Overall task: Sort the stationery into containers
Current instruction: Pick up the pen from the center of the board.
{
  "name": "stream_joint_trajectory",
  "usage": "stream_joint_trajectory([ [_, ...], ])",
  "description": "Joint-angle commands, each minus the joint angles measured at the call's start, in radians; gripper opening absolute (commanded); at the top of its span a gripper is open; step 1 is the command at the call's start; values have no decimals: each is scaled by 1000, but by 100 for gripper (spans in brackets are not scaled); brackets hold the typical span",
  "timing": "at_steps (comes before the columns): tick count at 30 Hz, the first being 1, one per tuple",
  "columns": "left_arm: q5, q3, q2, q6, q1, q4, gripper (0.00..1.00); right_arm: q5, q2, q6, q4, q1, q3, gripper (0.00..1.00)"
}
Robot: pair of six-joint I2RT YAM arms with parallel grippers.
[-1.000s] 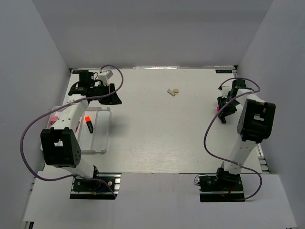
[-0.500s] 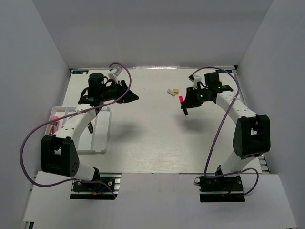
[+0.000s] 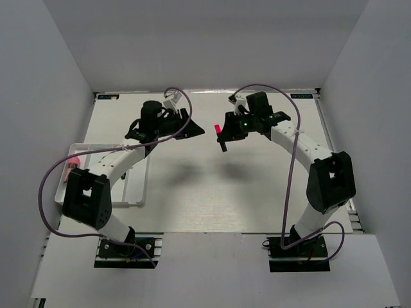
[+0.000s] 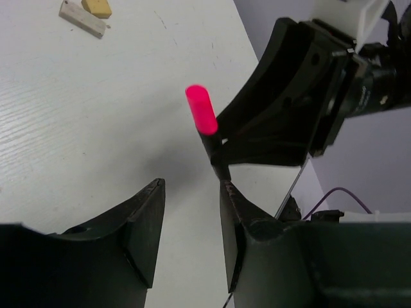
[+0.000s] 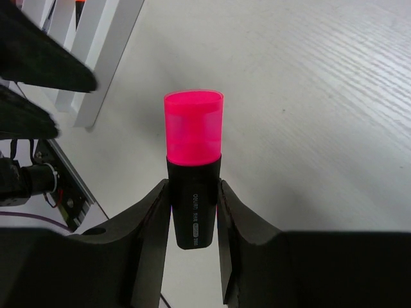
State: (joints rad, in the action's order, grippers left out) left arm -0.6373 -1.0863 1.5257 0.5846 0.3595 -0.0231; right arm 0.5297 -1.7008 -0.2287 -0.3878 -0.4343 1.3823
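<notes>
pink-capped highlighter (image 5: 192, 144) | clamped in right gripper (image 5: 194, 205) | barrel print illegible

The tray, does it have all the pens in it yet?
Not yet. A pink item lies in the tray. The right gripper holds a pink-capped highlighter above the table, facing the open left gripper. A white eraser and a tan eraser wait on it.
</notes>
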Motion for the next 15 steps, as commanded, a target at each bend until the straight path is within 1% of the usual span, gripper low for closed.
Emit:
stream_joint_trajectory([
  [1,36,-29,30,57,36,-47,50,-46,35,-41,29,-40,33,0],
  [6,74,-72,68,54,70,-32,50,-60,26,-47,24,-73,57,0],
  [15,76,-98,113,57,99,-49,52,-54,3,-49,24,-126,96,0],
])
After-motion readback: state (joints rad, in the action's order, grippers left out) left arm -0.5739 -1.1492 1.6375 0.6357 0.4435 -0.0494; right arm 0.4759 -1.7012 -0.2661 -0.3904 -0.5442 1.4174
